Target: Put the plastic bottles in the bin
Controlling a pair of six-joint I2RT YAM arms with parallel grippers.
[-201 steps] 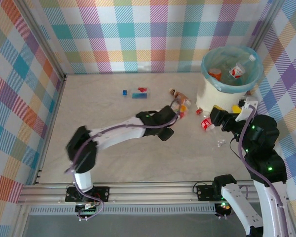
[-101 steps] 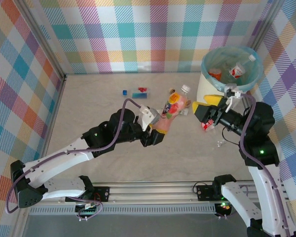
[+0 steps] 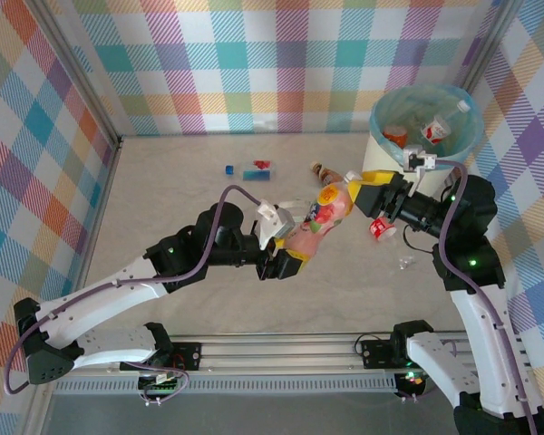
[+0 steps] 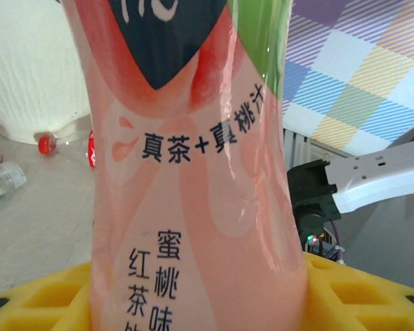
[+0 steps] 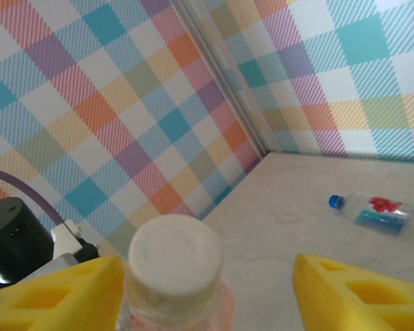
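Jaws of the left gripper (image 3: 290,256) are closed firmly on the lower body of the pink bottle (image 3: 322,217), with the yellow pads (image 4: 372,296) pressed against its labelled sides and the bottle lifted clear of the table (image 3: 181,199). From that grip the bottle's long axis runs up and to the right in the top view, base at the left jaws and white cap (image 3: 351,179) pointing towards the other arm.

The right gripper (image 3: 363,192) has its jaws part open and straddling that cap end. In the right wrist view the cap (image 5: 176,255) sits between the two pads. The pad on the left of that view (image 5: 55,289) is just beside the neck or touching it, I cannot tell which. The other pad (image 5: 359,289) stands clearly apart, so this gripper has no hold on the bottle.

The cap therefore lies off-centre in the opening, nearer one pad. The wrist camera looks almost straight down the bottle's axis, which suggests a grip across the neck.

Beyond the right gripper, the bin (image 3: 377,118) stands just behind it at the far right of the table, already holding a few bottles. The right arm is plainly the nearer one to it.

I judge this to be a handover. The coming move turns on the right jaws closing squarely on the neck just after the left jaws start to let go. Other bottles wait on the table: a small blue-capped bottle (image 3: 254,172) well to the left, and a red-capped bottle (image 3: 381,227) just beside the right gripper.
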